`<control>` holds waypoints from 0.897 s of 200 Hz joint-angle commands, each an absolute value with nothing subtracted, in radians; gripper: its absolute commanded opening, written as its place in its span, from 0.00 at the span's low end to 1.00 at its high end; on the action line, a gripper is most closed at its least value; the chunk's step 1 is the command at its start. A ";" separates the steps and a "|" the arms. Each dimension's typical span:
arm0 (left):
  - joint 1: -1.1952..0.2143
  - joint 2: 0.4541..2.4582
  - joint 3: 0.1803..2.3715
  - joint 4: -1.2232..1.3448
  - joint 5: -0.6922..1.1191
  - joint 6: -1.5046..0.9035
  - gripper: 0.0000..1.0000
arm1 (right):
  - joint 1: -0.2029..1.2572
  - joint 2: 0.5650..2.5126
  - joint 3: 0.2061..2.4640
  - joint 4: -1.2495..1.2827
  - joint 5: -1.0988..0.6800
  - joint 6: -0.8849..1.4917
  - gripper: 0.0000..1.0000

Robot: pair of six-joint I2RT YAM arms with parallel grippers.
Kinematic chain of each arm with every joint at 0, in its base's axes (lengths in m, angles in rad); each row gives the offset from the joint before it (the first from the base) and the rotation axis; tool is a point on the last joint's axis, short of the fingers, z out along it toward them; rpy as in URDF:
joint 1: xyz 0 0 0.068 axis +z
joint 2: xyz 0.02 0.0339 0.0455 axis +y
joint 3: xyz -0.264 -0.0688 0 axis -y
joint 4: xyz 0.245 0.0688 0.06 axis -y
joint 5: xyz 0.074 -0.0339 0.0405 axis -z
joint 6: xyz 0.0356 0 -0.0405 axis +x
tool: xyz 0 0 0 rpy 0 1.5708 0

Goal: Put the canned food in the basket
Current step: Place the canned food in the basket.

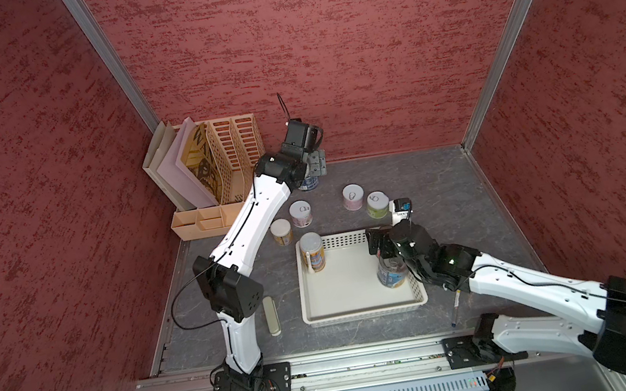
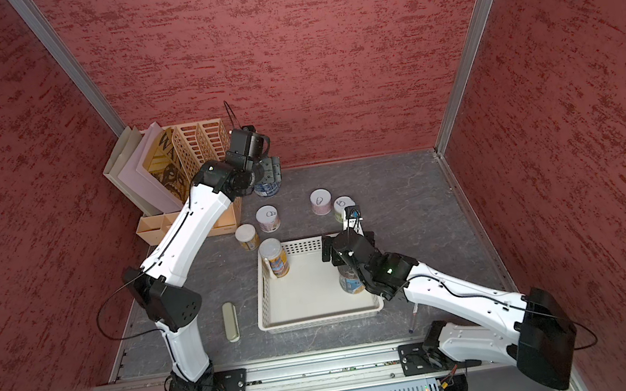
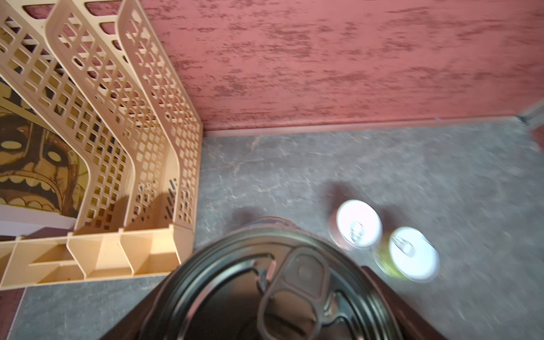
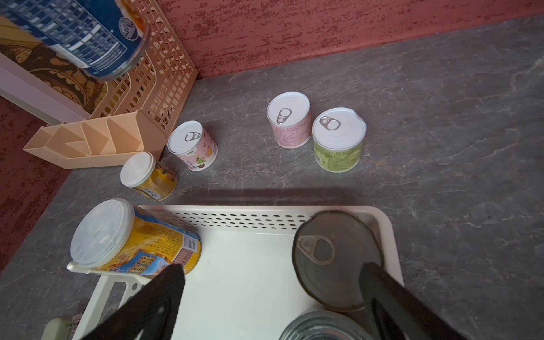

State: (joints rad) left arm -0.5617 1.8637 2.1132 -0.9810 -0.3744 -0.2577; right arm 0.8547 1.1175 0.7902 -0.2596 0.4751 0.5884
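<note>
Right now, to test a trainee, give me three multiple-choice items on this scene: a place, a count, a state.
1. Where is the tall yellow-orange can? A in the basket; B in the file organizer; C beside the beige case.
2. How many cans stand on the table outside the basket? A two; B four; C six.
3. The right gripper is: A open; B shut on a green tin; C shut on a pen.
1 A, it stands in a basket corner. 2 B, four short tins stand beyond its far wall. 3 A, its jaws stand wide apart.
</note>
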 commanded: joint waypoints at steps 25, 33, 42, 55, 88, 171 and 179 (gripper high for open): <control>-0.628 1.599 1.949 -0.914 -0.337 -0.400 0.45 | 0.844 1.035 0.756 -0.215 0.525 0.611 0.98; -0.650 1.564 1.910 -0.913 -0.337 -0.416 0.45 | 0.842 1.014 0.737 -0.197 0.530 0.611 0.98; -0.675 1.526 1.864 -0.904 -0.330 -0.428 0.45 | 0.841 0.992 0.716 -0.180 0.536 0.611 0.98; -0.714 1.477 1.802 -0.888 -0.322 -0.438 0.45 | 0.838 0.965 0.698 -0.166 0.554 0.609 0.98; -0.829 1.397 1.673 -0.863 -0.327 -0.451 0.45 | 0.825 0.930 0.687 -0.169 0.574 0.608 0.98; -0.985 1.287 1.394 -0.761 -0.360 -0.466 0.44 | 0.816 0.923 0.678 -0.172 0.569 0.626 0.99; -0.984 1.276 1.355 -0.742 -0.360 -0.467 0.44 | 0.814 0.918 0.674 -0.173 0.572 0.631 0.98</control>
State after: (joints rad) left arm -0.9874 1.3529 1.4044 -0.9169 -0.3244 -0.4469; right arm 0.8272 0.9382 0.6918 -0.1871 0.5465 0.6106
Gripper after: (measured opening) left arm 0.893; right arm 0.984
